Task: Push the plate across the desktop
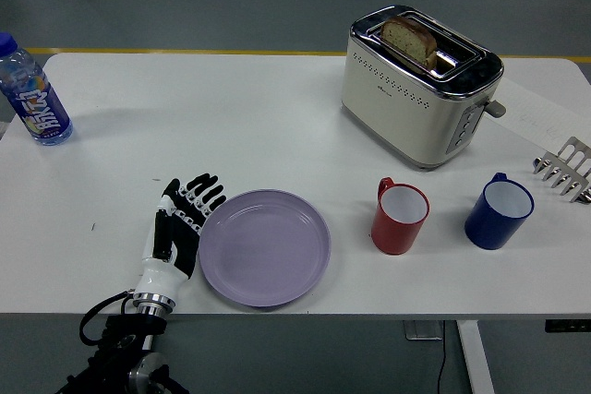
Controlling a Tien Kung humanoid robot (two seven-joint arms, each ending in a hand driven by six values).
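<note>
A lilac plate point(265, 247) lies flat on the white table point(231, 126) near its front edge, left of centre. My left hand point(181, 223) rests against the plate's left rim, fingers straight and spread, palm side toward the plate, holding nothing. Its black and white fingers point(199, 193) point away from me. My right hand does not appear in the head view.
A red mug point(400, 217) stands just right of the plate, a blue mug point(499, 211) further right. A cream toaster point(420, 85) with bread in it sits at the back. A water bottle point(33, 95) stands far left. A metal rack point(565, 169) pokes in at the right edge.
</note>
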